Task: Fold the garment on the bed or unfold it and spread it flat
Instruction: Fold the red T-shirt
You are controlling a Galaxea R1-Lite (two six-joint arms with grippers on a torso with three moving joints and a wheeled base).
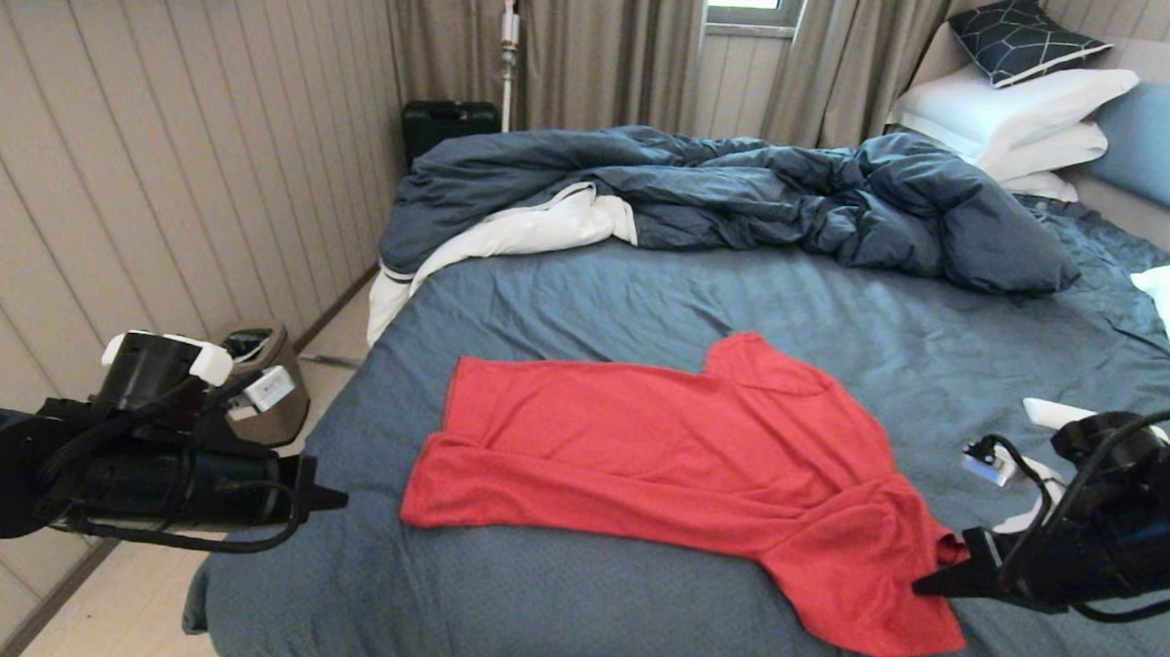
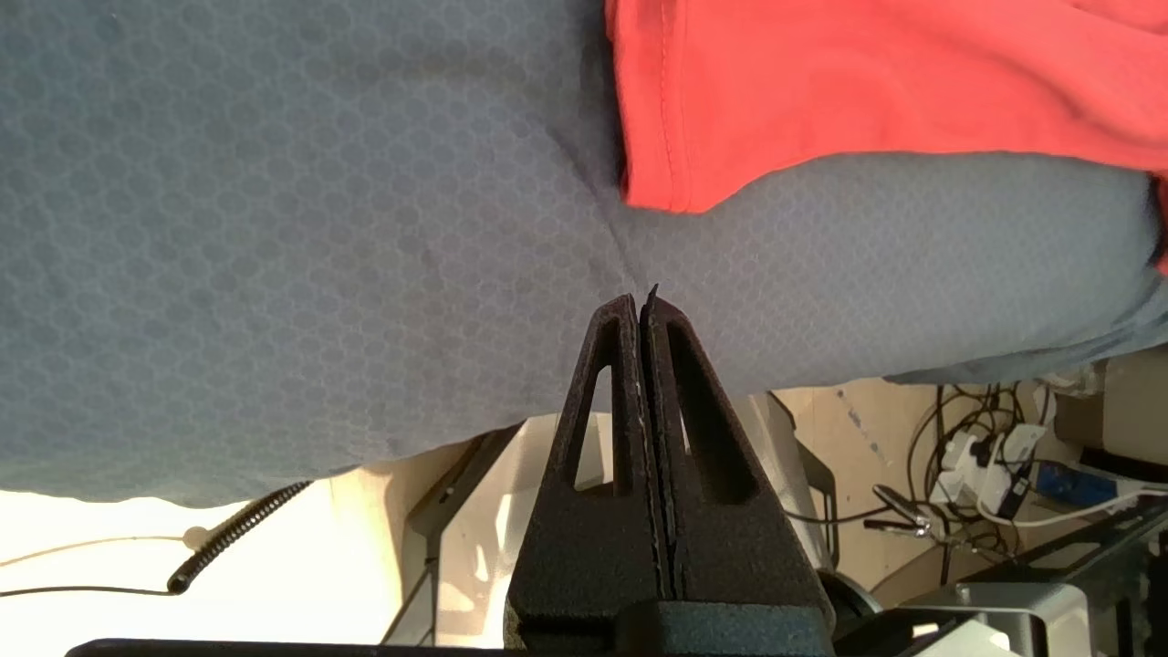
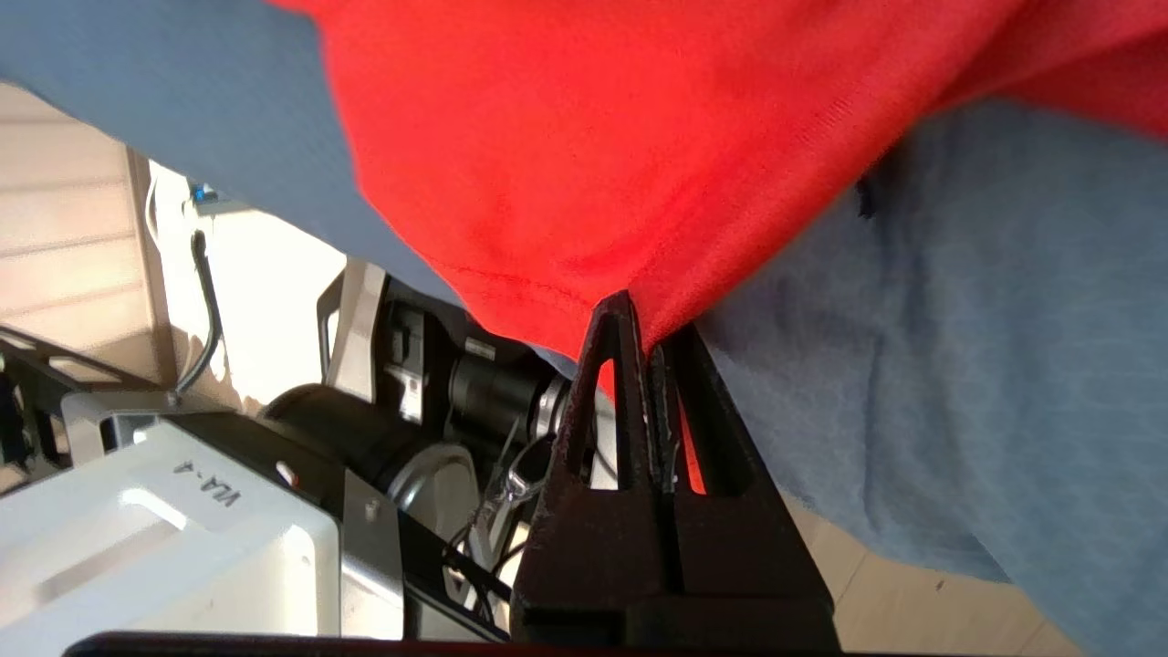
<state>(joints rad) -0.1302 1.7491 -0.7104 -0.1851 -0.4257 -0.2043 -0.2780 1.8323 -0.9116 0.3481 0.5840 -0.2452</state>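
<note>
The garment [image 1: 697,475] is lying partly folded on the bed [image 1: 597,299], nearer its foot than the duvet [image 1: 752,197]. The right gripper [image 1: 917,587] is pinching the garment's near corner — jaws clenched on fabric, likely to draw it across. The left gripper [image 1: 344,499] is waiting beside the garment's opposite end — jaws clenched on nothing.

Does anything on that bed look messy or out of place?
Yes: the red T-shirt lies crooked on the bed, its near edge folded over, and the dark duvet is rumpled in a heap behind it.
</note>
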